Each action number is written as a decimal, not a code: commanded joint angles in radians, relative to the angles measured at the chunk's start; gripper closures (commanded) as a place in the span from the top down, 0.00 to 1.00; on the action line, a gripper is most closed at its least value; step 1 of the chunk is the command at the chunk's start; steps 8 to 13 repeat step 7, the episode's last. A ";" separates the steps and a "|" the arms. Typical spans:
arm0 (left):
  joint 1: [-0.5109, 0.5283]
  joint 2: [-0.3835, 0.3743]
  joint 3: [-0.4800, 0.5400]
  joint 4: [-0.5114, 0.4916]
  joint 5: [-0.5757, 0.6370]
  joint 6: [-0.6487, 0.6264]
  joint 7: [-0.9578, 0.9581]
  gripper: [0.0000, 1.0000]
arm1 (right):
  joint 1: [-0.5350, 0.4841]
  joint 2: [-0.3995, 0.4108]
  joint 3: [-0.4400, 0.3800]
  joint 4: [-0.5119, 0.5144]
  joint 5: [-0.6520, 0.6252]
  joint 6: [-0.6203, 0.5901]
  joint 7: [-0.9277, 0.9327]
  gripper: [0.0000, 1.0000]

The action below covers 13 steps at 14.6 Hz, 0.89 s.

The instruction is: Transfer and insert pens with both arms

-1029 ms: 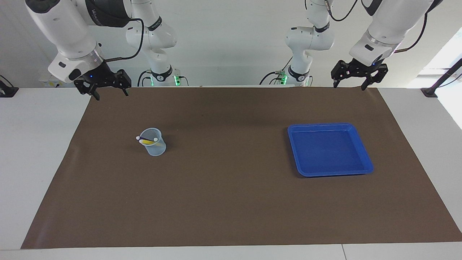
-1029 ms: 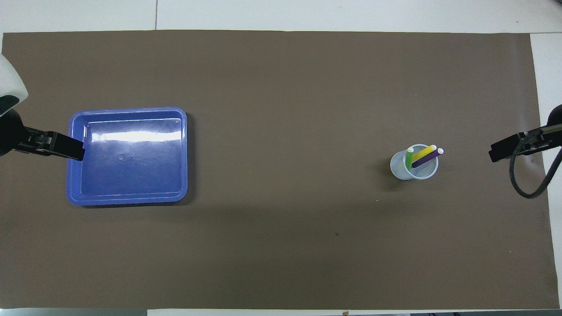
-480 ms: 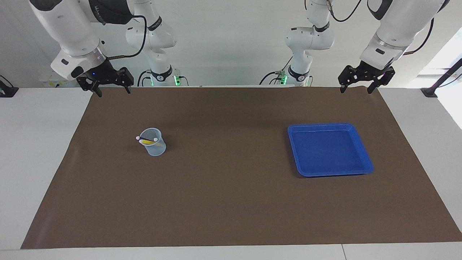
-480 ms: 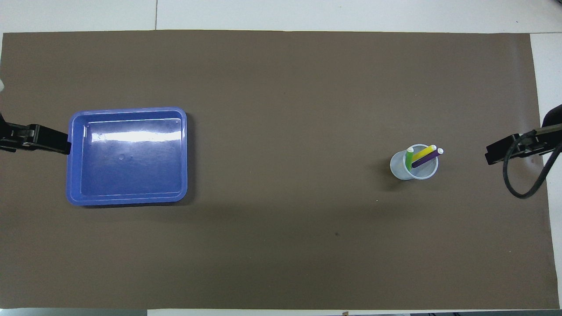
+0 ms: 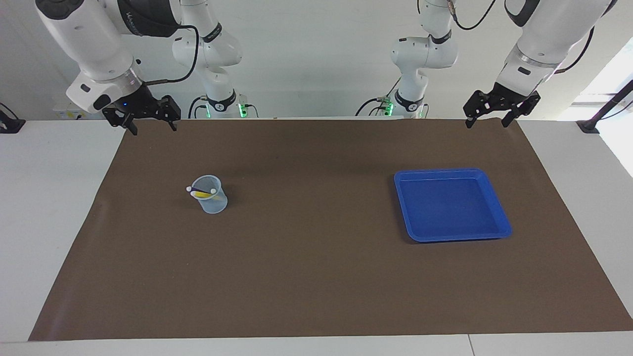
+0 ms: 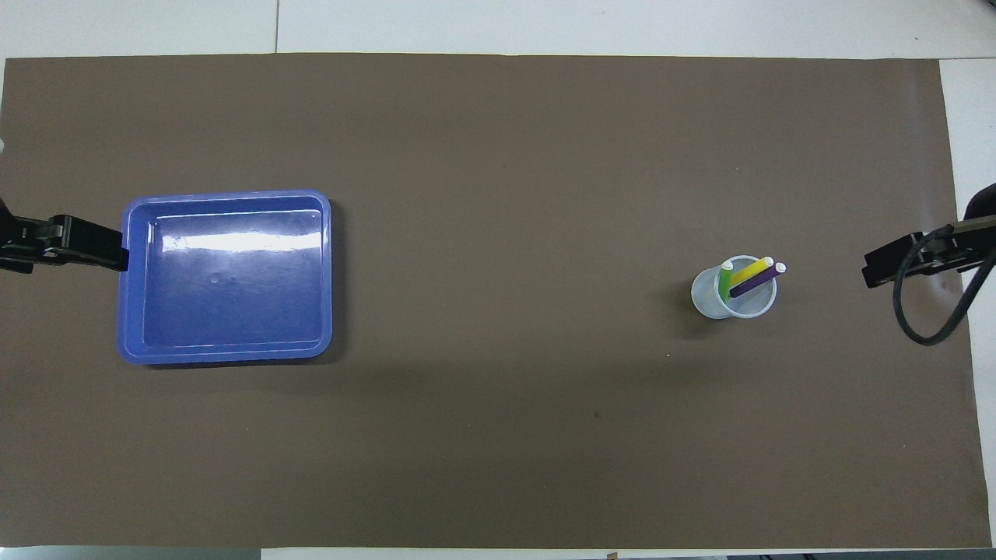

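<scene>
While the overhead view shows only the black tips of the two grippers at its side edges, the facing view shows more of both arms, raised above the robots' edge of the tabletop. The left gripper (image 5: 487, 118) hangs near the middle of the brown mat's edge at the left arm's end, its fingers spread wide with nothing between them. The right gripper (image 5: 151, 123) hangs near the middle of the mat's edge at the right arm's end, its fingers likewise wide apart and holding nothing.

From above, the three pens can be told apart by colour, which the facing view barely allows: there only a yellow barrel, a dark barrel and three pale cap ends show over the rim. All three stand in the clear cup (image 6: 712, 299), leaning with their whitish caps upward: the green pen (image 6: 725, 281), the yellow pen (image 6: 752, 271) and the purple pen (image 6: 753, 281). The yellow and purple pens lean side by side toward the right arm's end of the table; the green one stands more upright.

The cup stands on the mat toward the right arm's end. The blue tray (image 6: 132, 311) lies flat toward the left arm's end, well apart from the cup, and holds nothing; the overhead view shows a bright glare across its floor.
</scene>
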 commanded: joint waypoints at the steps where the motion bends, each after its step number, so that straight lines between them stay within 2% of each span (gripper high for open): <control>1: 0.017 -0.002 -0.006 0.011 -0.016 -0.016 -0.012 1.00 | 0.002 -0.008 -0.001 0.008 -0.004 0.003 0.018 1.00; 7: 0.060 -0.001 -0.041 0.012 -0.016 -0.016 -0.012 1.00 | 0.002 -0.008 0.010 0.008 -0.004 0.005 0.019 1.00; 13: 0.060 -0.001 -0.041 0.012 -0.016 -0.016 -0.012 1.00 | 0.002 -0.008 0.010 0.008 -0.004 0.005 0.019 1.00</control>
